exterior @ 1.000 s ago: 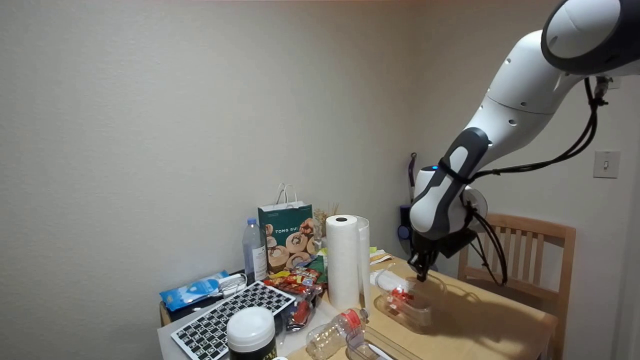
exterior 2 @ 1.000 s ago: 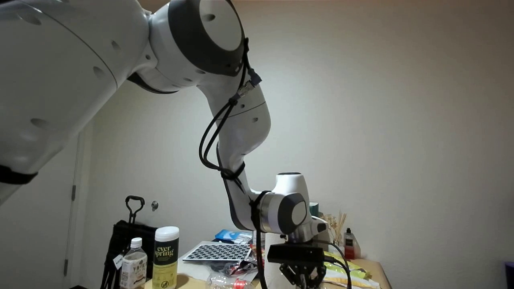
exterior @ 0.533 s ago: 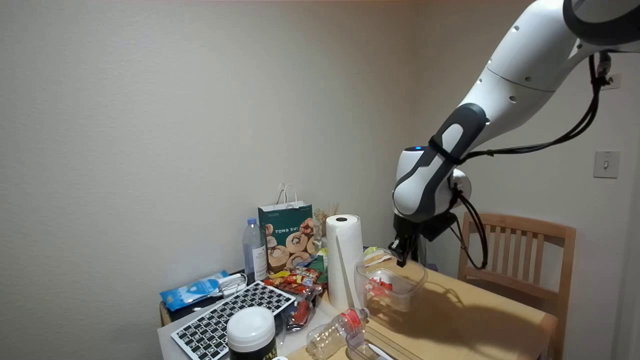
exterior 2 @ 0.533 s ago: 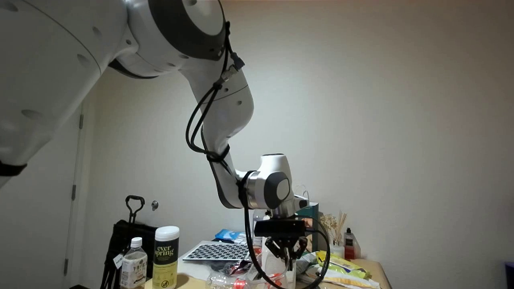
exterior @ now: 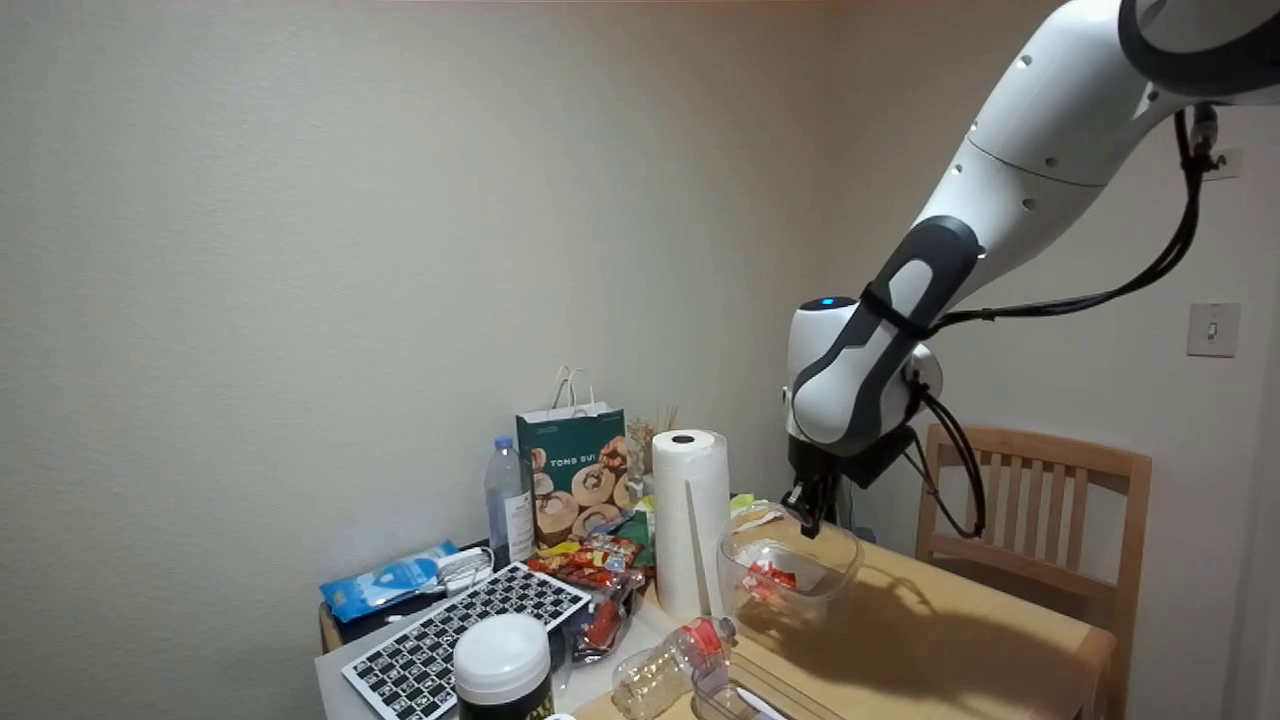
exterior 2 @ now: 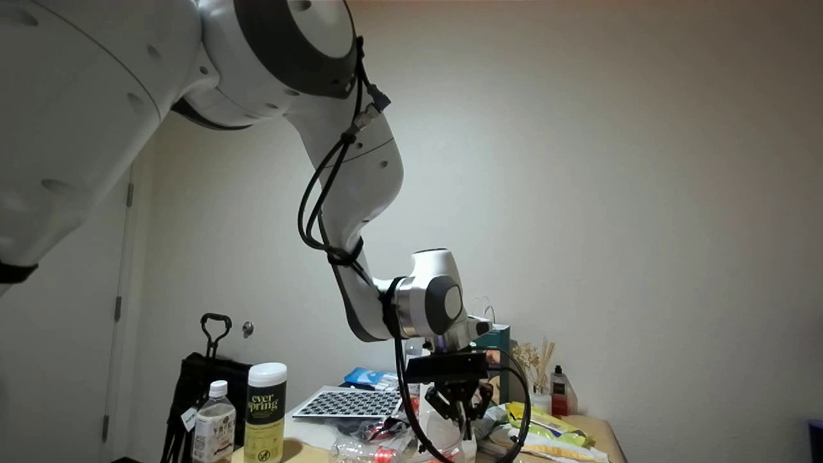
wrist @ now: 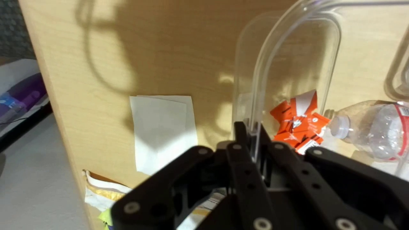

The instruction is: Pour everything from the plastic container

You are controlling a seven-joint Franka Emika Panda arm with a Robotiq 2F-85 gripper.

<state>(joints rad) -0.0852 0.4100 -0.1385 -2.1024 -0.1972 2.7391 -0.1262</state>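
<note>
Clenched tight, the black gripper [wrist: 251, 130] had the plastic container [exterior: 820, 588] by its rim, close to the paper-towel roll [exterior: 690, 525] in an exterior view. Mouth up and near enough level it was, its long axis running up and down the wrist view, along the pinched side, a rounded corner at the top! Inside, orange-red wrappers [wrist: 297, 123] lay bunched, just right of the gripper in that view. Whether the base touched the pale wooden table [exterior: 1060, 655], you couldn't tell.

Behind the far edge, a slatted chair [exterior: 1050, 450], then a wall [exterior: 1120, 390] with a light switch [exterior: 1212, 329]. A red-labelled clear bottle [exterior: 655, 675] lay on its side, neck toward the container; farther off came a checkered board [exterior: 465, 645] and an upright green paper bag [exterior: 575, 475].

Edges next: one cut down the left of the wrist view, a folded white paper [wrist: 163, 134] between it and the container. Bottle and roll crowded one side; the widest stretch of wood ran the other way, under a broad shadow [exterior: 920, 660], to the table's corner.
</note>
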